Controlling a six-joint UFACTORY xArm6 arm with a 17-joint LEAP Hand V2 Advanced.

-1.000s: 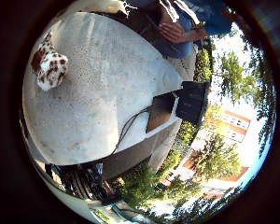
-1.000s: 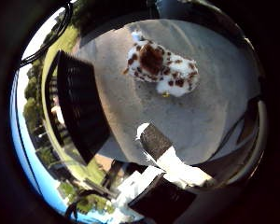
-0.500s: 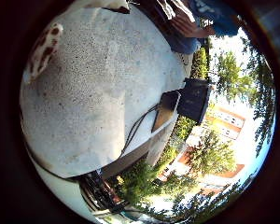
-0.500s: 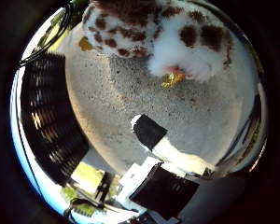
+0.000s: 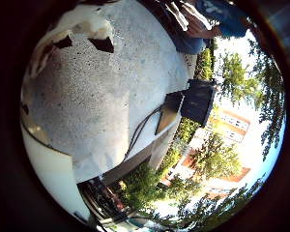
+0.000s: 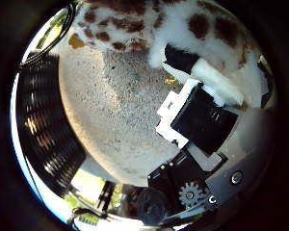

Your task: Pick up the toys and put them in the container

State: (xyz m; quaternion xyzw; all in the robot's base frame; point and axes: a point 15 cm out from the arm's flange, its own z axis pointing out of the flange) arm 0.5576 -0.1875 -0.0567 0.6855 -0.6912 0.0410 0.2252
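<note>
A white plush toy (image 6: 149,21) with brown spots lies on the round stone table (image 6: 111,120) and fills the edge of the thumb side view, very close to the palm. My right hand (image 6: 197,115) is over it, and a curled finger with a black tip (image 6: 180,57) presses into the toy's white fur. In the little finger side view, white and dark shapes (image 5: 77,36) curl in at the table's far edge; I cannot tell whether they are fingers or toy. A black slatted container (image 6: 43,125) stands beside the table.
A black box (image 5: 198,101) with a brown flap sits at the table's rim (image 5: 150,145). A person sits at the far side of the table (image 5: 198,24). Small yellow bits (image 6: 77,41) at the toy's edge are part of the toy. Trees and buildings lie beyond.
The camera has dropped closer to the table and the toy. The toy now fills more of the thumb side view, and a finger has curled in onto its fur.
</note>
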